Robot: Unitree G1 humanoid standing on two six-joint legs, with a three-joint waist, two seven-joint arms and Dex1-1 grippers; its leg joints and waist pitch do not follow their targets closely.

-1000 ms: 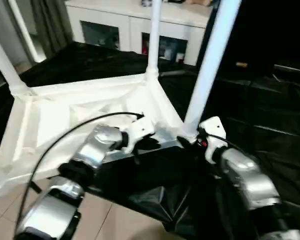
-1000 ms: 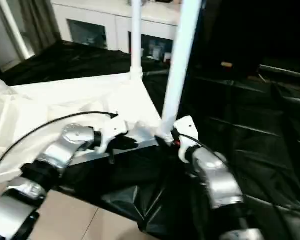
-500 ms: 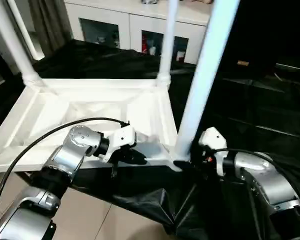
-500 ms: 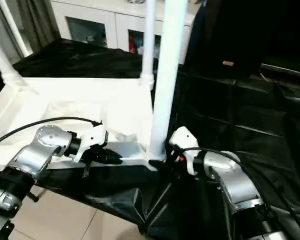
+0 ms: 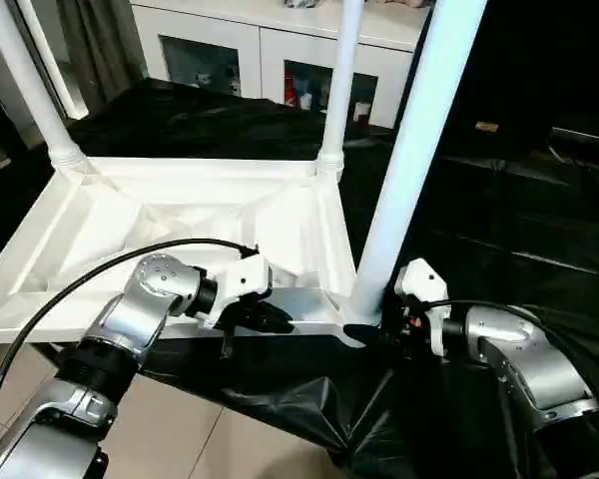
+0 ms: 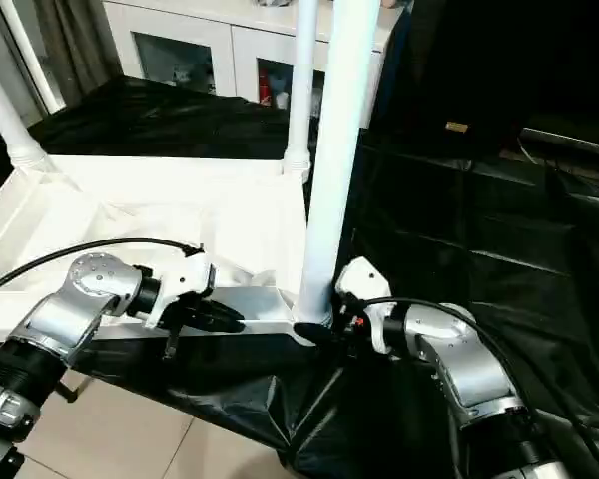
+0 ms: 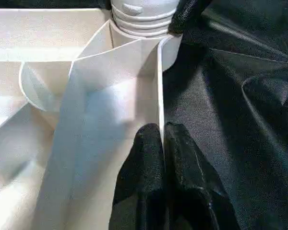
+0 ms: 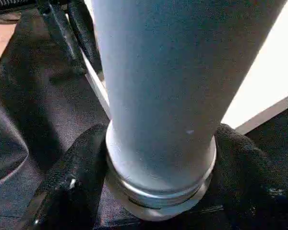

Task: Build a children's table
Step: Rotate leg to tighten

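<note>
Children's table point(image 5: 180, 215), inverted on black sheeting point(image 5: 499, 220), both grippers at its near right corner.

Left gripper point(image 7: 162, 143): forearm reaching in from the near left, fingers point(image 7: 146, 158) pinched together on the thin near rim wall of the table top. Right gripper point(image 8: 158, 191): forearm coming in level from the right, one black finger point(image 8: 72, 182) on each side of the base of the near right leg point(image 5: 409, 160), right above its corner socket, clasping it. Legs counted: three standing upright, near right, far right point(image 5: 337, 80), far left point(image 5: 25, 85); fourth corner cut off at the edge. One ribbed top, underside up. Behind: white cabinet point(image 5: 260, 50) with glass doors; tiled floor point(image 5: 210, 439) below the near edge.
</note>
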